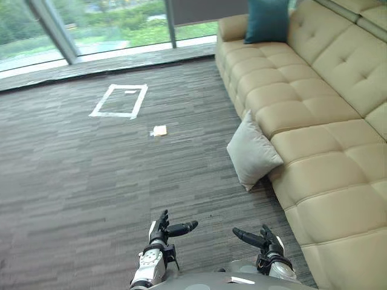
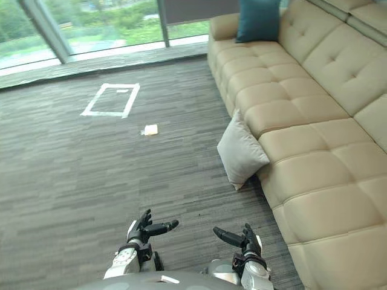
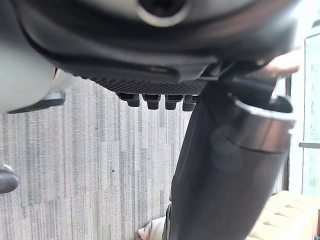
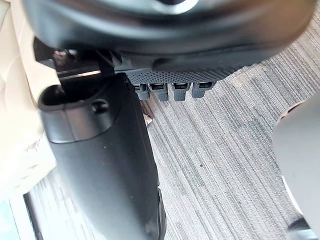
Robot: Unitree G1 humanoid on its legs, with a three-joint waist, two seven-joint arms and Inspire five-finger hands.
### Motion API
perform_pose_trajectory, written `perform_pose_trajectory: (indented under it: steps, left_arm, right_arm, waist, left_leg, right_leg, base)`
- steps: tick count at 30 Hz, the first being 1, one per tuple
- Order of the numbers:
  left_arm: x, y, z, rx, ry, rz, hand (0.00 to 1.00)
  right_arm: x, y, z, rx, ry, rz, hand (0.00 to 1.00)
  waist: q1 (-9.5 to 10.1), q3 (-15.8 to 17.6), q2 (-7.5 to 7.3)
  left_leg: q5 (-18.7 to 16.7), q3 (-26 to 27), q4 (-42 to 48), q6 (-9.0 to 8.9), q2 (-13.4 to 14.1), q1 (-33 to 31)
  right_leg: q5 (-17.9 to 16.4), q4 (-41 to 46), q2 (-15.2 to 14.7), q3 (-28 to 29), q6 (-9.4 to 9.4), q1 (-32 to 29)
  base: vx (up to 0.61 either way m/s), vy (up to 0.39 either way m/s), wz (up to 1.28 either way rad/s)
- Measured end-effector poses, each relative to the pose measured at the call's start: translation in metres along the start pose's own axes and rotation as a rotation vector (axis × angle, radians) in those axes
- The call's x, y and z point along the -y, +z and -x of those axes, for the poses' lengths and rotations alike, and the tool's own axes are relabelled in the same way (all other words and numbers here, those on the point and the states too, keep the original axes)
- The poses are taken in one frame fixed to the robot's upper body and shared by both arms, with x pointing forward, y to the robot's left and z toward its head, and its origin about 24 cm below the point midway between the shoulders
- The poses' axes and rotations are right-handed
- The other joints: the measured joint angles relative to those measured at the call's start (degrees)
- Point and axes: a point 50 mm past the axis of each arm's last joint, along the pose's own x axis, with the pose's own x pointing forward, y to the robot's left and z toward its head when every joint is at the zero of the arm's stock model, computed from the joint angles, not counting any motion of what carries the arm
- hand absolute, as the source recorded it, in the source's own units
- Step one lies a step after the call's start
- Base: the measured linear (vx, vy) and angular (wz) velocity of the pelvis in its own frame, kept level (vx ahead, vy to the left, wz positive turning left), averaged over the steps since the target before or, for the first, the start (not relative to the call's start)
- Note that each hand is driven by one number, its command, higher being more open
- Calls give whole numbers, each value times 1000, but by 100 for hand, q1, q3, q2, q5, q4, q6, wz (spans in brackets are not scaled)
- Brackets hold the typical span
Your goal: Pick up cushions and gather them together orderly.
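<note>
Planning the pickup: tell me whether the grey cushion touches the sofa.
Touching. In the left eye view the grey cushion leans on the front of the sofa, no gap.

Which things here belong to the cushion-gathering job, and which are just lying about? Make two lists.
Job: grey cushion on carpet against the sofa; teal cushion at the sofa's far end.
Lying about: white tape rectangle; small pale object on carpet.

no readable text, white tag (image 1: 130,92) inside taped rectangle (image 1: 112,115) on carpet (image 1: 72,181) perhaps printed, too small to tell
</note>
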Motion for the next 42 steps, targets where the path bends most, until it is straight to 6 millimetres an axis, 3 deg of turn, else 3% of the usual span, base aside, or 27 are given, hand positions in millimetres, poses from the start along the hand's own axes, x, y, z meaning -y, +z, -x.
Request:
perform_pose_trajectory:
  steps: [1, 3, 4, 5, 7, 8, 10, 13, 14, 15, 16, 17, 20, 22, 23, 26, 27, 29, 32, 34, 35, 36, 37, 38, 39, 41, 42]
  left_arm:
    - [-1, 1, -1, 1, 1, -7, 100]
    - [-5, -1, 0, -5, 9, -16, 100]
    - [-9, -5, 0, -29, 14, -37, 100]
    - [-12, -8, 0, -47, 14, -69, 100]
    - [-16, -9, 0, -51, 29, -76, 100]
    - [-19, -10, 0, -56, 37, -82, 100]
    - [-25, -9, -1, -59, 48, -94, 100]
    - [-31, -16, 1, -93, 63, -104, 100]
    - [-35, -19, 2, -112, 69, -109, 100]
    - [-34, -19, 1, -121, 66, -109, 100]
    - [-27, -18, 0, -115, 47, -104, 100]
    - [-22, -15, -2, -108, 31, -99, 100]
    - [-12, -17, -2, -114, 1, -81, 100]
    - [-7, -12, -3, -89, -3, -52, 100]
    - [-5, -10, -2, -70, 0, -21, 100]
    - [-4, -5, 0, -33, 6, 5, 100]
    - [-4, -3, 0, -22, 7, 10, 100]
    - [-6, -1, -1, -14, 19, 31, 100]
    - [-5, 3, -2, -3, 23, 38, 100]
    - [-1, 2, -2, -6, 12, 39, 100]
    - [2, -1, -1, -18, 5, 44, 100]
    - [2, -4, -1, -31, 1, 34, 100]
    - [0, -5, 0, -33, 4, 32, 100]
    - [-8, -6, 0, -38, 25, 18, 100]
    - [-10, -7, 0, -46, 29, 12, 100]
    - [-12, -10, 0, -57, 33, 6, 100]
    - [-16, -12, 1, -68, 42, -3, 100]
  right_arm:
    - [0, -6, 3, -10, -3, -12, 100]
    - [-4, -8, 4, -15, 6, -20, 100]
    - [-9, -9, 4, -21, 17, -29, 100]
    - [-9, -8, 3, -21, 24, -23, 100]
    - [-7, -5, 0, -17, 35, 16, 100]
    - [-4, -1, -1, -5, 37, 47, 100]
    - [-3, 7, -4, 24, 41, 77, 100]
    - [-4, 16, -6, 53, 42, 83, 100]
    - [-5, 15, -6, 51, 46, 87, 100]
    - [-5, 19, -8, 56, 45, 70, 100]
    - [-4, 27, -11, 74, 37, 92, 100]
    - [-2, 29, -11, 82, 34, 95, 100]
    - [1, 22, -11, 46, 10, 41, 100]
    - [-5, 18, -7, 47, 28, 43, 100]
    - [-6, 17, -6, 53, 35, 50, 100]
    - [-5, 15, -4, 53, 36, 55, 100]
    - [-5, 12, -3, 42, 32, 52, 100]
    - [-5, 10, -3, 31, 31, 51, 100]
    - [-6, 8, -2, 23, 21, 46, 100]
    - [-2, 4, -1, 12, 11, 47, 100]
    - [1, 3, 0, 12, 6, 50, 100]
    - [-2, 0, 1, 4, 10, 48, 100]
    - [-3, -1, 1, 1, 15, 44, 100]
    - [-13, -9, 5, -17, 43, 31, 100]
    - [-15, -9, 5, -17, 54, 48, 100]
    - [-14, -7, 4, -14, 59, 62, 100]
    - [-12, -5, 2, -9, 55, 69, 100]
  waist:
    - [-5, -99, -142]
    - [48, -188, -280]
    - [91, -245, -389]
    - [70, -232, -388]
    - [16, -174, -266]
    - [-4, -158, -167]
    - [-32, -113, -34]
    - [-71, -57, 4]
    - [-82, -52, -120]
    - [-95, 68, -23]
    - [-101, 99, 109]
    - [-118, 155, 139]
    - [-194, 164, 66]
    - [-182, 200, -4]
    - [-145, 198, 3]
    - [-68, 175, 44]
    - [-14, 160, 10]
    - [36, 142, -25]
    - [69, 160, -137]
    - [94, 98, -131]
    - [95, 19, -36]
    - [114, -102, -80]
    - [114, -145, -143]
    - [142, -274, -353]
    - [146, -309, -408]
    - [145, -301, -375]
    - [141, -275, -315]
  left_leg:
    - [-264, 147, 10, 63, -126, 90]
    - [-402, 411, -129, 127, -271, 259]
    - [-434, 645, -416, 182, -451, 560]
    - [-458, 750, -726, 237, -546, 929]
    - [-492, 774, -1081, 283, -526, 1433]
    - [-496, 773, -1354, 277, -429, 1749]
    - [-495, 827, -1542, 274, -224, 1987]
    - [-500, 1077, -1536, 264, 13, 2261]
    - [-603, 1176, -1487, 29, -55, 2407]
    - [-805, 1219, -1473, -271, 117, 2612]
    - [-863, 1130, -1494, -319, 173, 2587]
    - [-842, 1000, -1510, -329, 126, 2555]
    - [-511, 950, -1051, -468, 127, 2468]
    - [-506, 764, 783, -648, 505, 1831]
    - [-665, 679, 1946, -813, 761, 1368]
    - [-1052, 751, 2850, -719, 959, 836]
    - [-1185, 761, 2572, -528, 844, 649]
    - [-1263, 571, 1622, -390, 590, 485]
    - [-1199, -11, 453, -348, 219, 292]
    - [-805, -154, -194, -246, 81, 272]
    - [-488, -155, -390, -178, 111, 278]
    - [-218, -17, -261, -130, 24, 334]
    - [-277, 50, -282, -97, -38, 379]
    - [-520, 428, -340, 36, -295, 599]
    - [-621, 606, -392, 107, -368, 735]
    - [-667, 877, -563, 171, -455, 1003]
    - [-683, 1127, -788, 234, -472, 1292]
  right_leg:
    - [-68, 431, -237, -6, 121, -190]
    - [-66, 1201, -471, -3, 185, -602]
    - [113, 2079, -732, -63, 359, -1038]
    - [457, 2811, -926, -237, 268, -1309]
    - [277, 3289, -964, -595, 143, -1416]
    - [56, 3389, -837, -863, 34, -1564]
    - [-161, 3350, -598, -1196, -85, -1992]
    - [-143, 2539, -533, -1801, -144, -2673]
    - [605, 1299, -529, -1910, -238, -2674]
    - [1067, 1355, -384, -1948, -767, -2581]
    - [980, 1335, -258, -1935, -847, -2591]
    - [940, 1319, -233, -1946, -861, -2550]
    - [675, 1143, -226, -2062, -782, -2181]
    - [611, 804, -140, -2064, -731, -1690]
    - [607, 615, -8, -2004, -725, -1467]
    - [580, 389, 180, -1680, -739, -1118]
    - [552, 364, 184, -1458, -715, -1041]
    - [539, 348, 158, -1111, -678, -994]
    - [473, 364, -21, -648, -516, -881]
    - [355, 352, -128, -395, -258, -776]
    - [267, 369, -106, -287, -120, -775]
    - [94, 503, -266, -33, 88, -757]
    - [73, 531, -356, 4, 137, -769]
    - [25, 704, -655, 257, 297, -839]
    - [73, 942, -759, 336, 385, -950]
    - [229, 1517, -872, 377, 515, -1253]
    - [449, 2048, -968, 225, 438, -1515]
  base:
    - [479, 248, -76]
    - [361, 204, -55]
    - [566, 314, -67]
    - [565, 286, -52]
    - [452, 159, -24]
    - [485, 78, -23]
    - [400, -2, -20]
    - [359, -118, -31]
    - [394, -186, -22]
    - [424, -217, -30]
    - [319, -181, -22]
    - [228, -137, -7]
    - [191, -158, 25]
    - [223, -202, 7]
    - [181, -139, -21]
    - [164, -17, -65]
    - [200, 54, -80]
    - [207, 105, -101]
    - [216, 155, -85]
    - [246, 225, -63]
    - [342, 373, -77]
    - [350, 375, -62]
    - [422, 421, -90]
    - [349, 346, -82]
    - [269, 298, -90]
    - [202, 286, -72]
    - [207, 301, -74]
